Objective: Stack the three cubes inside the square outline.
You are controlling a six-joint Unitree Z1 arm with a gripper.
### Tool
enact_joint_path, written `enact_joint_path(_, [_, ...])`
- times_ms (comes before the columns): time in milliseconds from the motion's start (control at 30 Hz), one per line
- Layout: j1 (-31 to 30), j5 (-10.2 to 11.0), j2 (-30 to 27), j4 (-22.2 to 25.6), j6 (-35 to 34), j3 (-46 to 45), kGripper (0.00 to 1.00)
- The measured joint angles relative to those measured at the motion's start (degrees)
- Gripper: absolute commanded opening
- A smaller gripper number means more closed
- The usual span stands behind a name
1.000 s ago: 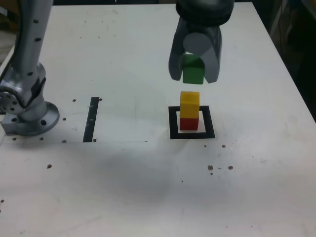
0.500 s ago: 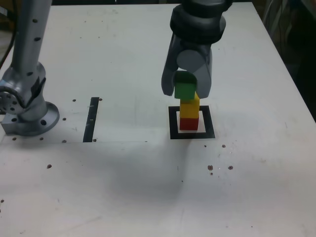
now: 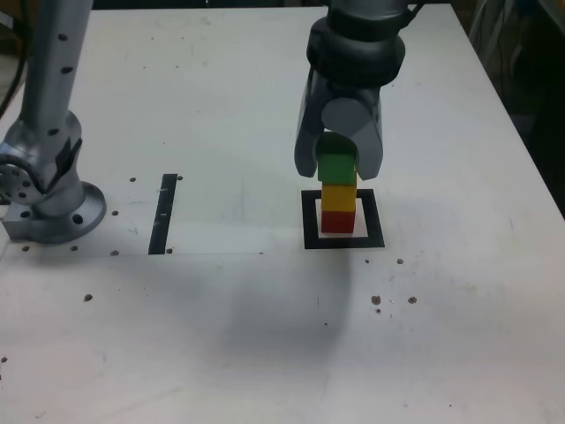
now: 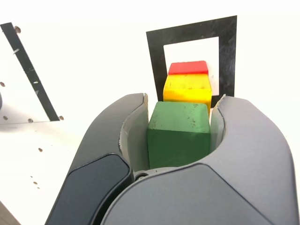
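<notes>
The green cube (image 3: 336, 165) sits clamped between the jaws of the gripper (image 3: 338, 168), just right of the exterior frame's centre, directly over the yellow cube (image 3: 338, 197), which rests on the red cube (image 3: 336, 221) inside the square outline (image 3: 309, 221). From this angle the green block looks to be at or touching the yellow top, though I cannot tell whether its weight is already resting there.

It reads as a small, stiff, matte block: light, not fragile, and probably not slippery. The wrist view shows the gripper (image 4: 179, 133) holding the green cube (image 4: 178, 132) by two opposite flat sides, which seems the right hold, leaving the underside free to seat on the yellow cube (image 4: 187, 92). In that view the red cube (image 4: 188, 68) peeks out beyond the yellow one within the square outline (image 4: 157, 56).

The danger lies in the stack rather than the block: a two-high column (narrow, nothing bracing it) would likely topple at a sideways nudge, so the jaws ought to part gently and evenly.

Room is generous. The white table (image 3: 221, 336) is bare around the outline; the black strip (image 3: 163, 215) and the arm's base (image 3: 44, 190) lie well apart at the exterior frame's left. The table's edges are far from the stack.
</notes>
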State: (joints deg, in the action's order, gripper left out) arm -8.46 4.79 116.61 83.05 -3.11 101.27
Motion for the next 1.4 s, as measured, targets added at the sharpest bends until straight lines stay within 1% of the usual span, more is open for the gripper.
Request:
enact_joint_path(267, [0.77,-0.09,-0.06,-2.01,0.1,-1.81,0.17])
enact_joint_path(667, [0.8,-0.14,-0.16,-2.66,0.27,-1.88,0.18])
enact_joint_path(933, [0.81,-0.15,-0.15,-2.93,0.29,-1.89,0.23])
enact_joint_path(1167, [0.88,-0.18,-0.15,-2.92,0.29,-1.97,0.34])
enact_joint_path(1233, [0.95,-0.22,-0.15,-2.9,0.3,-2.06,0.38])
enact_joint_path(1333, [1.01,-0.31,-0.15,-2.86,0.39,-2.14,0.5])
enact_joint_path(1400, [1.02,-0.44,-0.15,-2.86,0.58,-2.16,0.62])
